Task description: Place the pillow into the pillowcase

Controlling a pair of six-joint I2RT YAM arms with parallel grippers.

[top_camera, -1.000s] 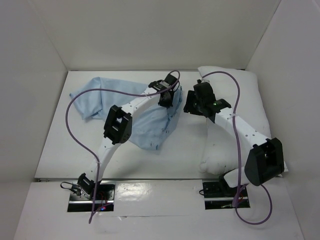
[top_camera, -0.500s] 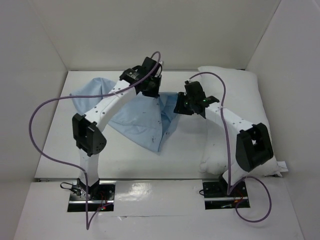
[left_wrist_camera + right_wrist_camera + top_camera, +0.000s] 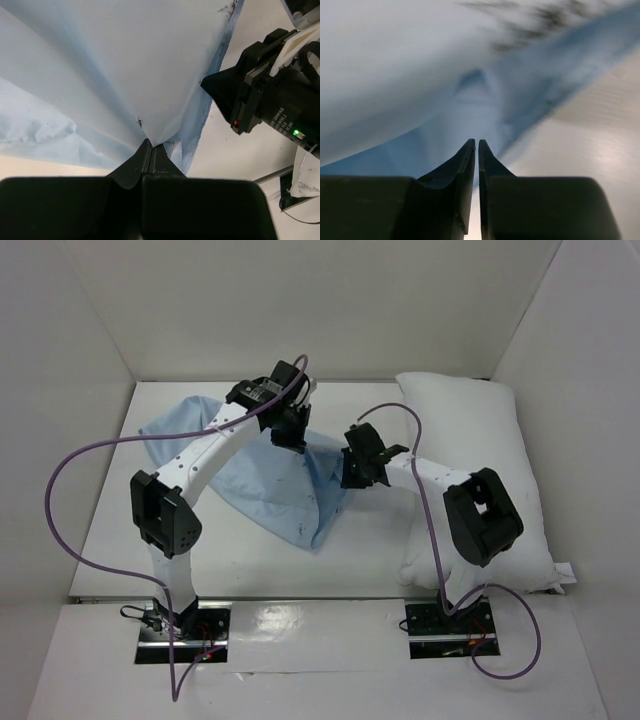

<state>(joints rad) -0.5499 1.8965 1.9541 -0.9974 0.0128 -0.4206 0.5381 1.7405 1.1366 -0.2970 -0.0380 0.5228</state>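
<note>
**One high overview, two wrist close-ups on the same cloth edge**

The top camera looks down from above and behind the arm bases (image 3: pixel 180 628), far enough to take in the whole table (image 3: pixel 120 520), pillow (image 3: pixel 480 440) and pillowcase (image 3: pixel 270 480). Each wrist camera looks along its own fingers, very near the pillowcase's right edge. The left gripper (image 3: pixel 151 147) view also catches the right gripper (image 3: pixel 265 100), and the right wrist view is blurred.

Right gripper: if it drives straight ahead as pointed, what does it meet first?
The pillowcase: blue cloth lies just past the right gripper tips. Blurred view, so depth is unsure.
</note>
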